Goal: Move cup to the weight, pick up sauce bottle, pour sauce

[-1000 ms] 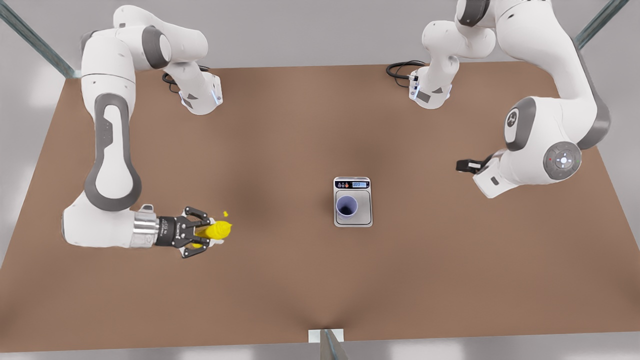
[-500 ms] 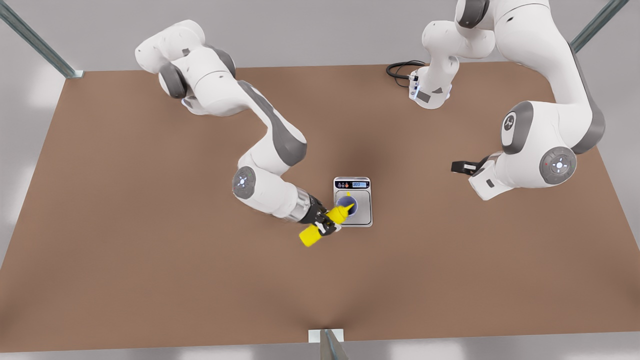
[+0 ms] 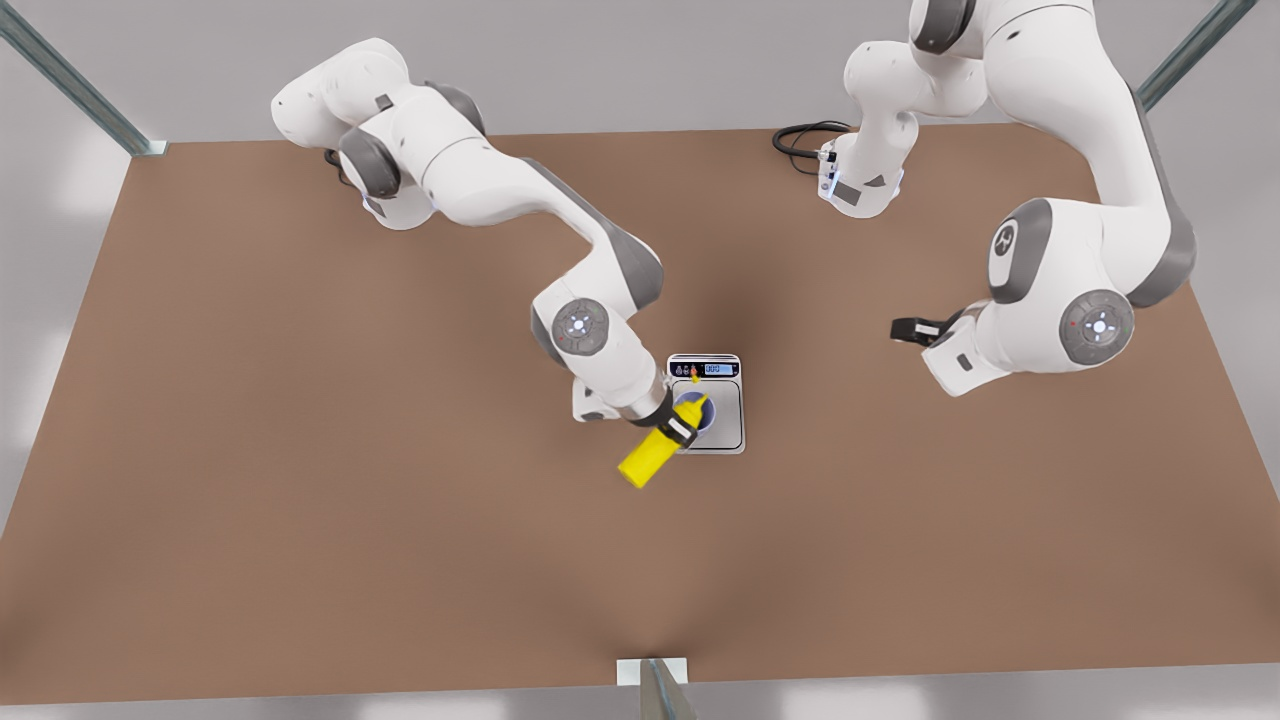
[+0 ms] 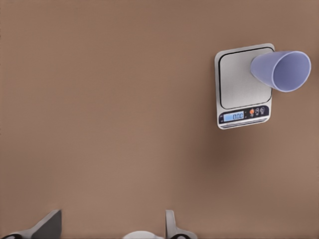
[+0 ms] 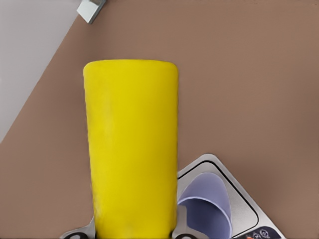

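On the weight: the cup [image 3: 708, 420] stands upright on the grey plate of the kitchen scale [image 3: 729, 425], near the plate's middle, so the first step looks done.
Sauce bottle: the yellow squeeze bottle [image 3: 646, 460] is off the worktop [image 3: 300, 450], tipped over, with its nozzle above the cup's mouth and its base pointing away from the scale.
Right gripper: on the arm at the front view's left, the right gripper [image 3: 678, 428] has its jaws clamped on the bottle's body just beside the cup; the pick-up looks done too.
Left gripper: on the arm at the front view's right, the left gripper [image 3: 906, 328] waits well apart from the scale, jaws apart and holding nothing.
Pour: by the bottle's tilt, this is the step in hand; no sauce can be made out in the cup, and the display's reading is too small to trust.
Left to do: getting sauce into the cup, judged from the pose alone.
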Tool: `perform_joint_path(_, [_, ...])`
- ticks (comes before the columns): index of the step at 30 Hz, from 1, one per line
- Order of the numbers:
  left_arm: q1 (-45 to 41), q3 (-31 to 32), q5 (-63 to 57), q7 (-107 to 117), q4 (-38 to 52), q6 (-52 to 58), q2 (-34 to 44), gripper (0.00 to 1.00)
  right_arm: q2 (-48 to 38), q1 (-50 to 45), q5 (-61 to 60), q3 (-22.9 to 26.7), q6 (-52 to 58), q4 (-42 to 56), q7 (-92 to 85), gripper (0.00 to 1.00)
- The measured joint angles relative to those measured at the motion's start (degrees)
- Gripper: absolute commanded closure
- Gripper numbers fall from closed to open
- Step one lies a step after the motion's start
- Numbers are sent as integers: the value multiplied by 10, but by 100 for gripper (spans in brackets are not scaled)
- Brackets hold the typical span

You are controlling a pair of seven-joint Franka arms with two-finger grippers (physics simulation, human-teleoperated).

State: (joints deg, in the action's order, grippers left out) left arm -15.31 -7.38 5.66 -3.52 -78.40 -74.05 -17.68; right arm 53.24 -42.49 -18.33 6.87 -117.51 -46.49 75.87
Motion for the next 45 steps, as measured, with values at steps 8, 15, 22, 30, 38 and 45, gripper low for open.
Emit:
perform_joint_path(8, [-1, 7, -1, 2, 0, 1, 3, 0, 20, -16, 89, -9, -22, -19, -33, 60])
perform_joint_path(15, [0, 7, -1, 2, 0, 0, 2, 0, 32, -29, 195, -17, -39, -18, -30, 60])
perform_joint_path(22, [0, 7, -1, 2, 0, 0, 2, 0, 41, -35, 215, -19, -56, -19, -33, 60])
perform_joint_path(30, [0, 7, -2, -2, 5, 2, 4, 0, -42, 70, 108, -82, -50, -58, -35, 61])
perform_joint_path(38, [0, 7, -14, 1, 11, 8, 26, 0, -173, 212, -110, -99, -56, -234, -94, 61])
perform_joint_path(45, [0, 14, -17, 0, 10, 17, 21, 0, -276, 389, -421, -99, -12, -445, -235, 61])
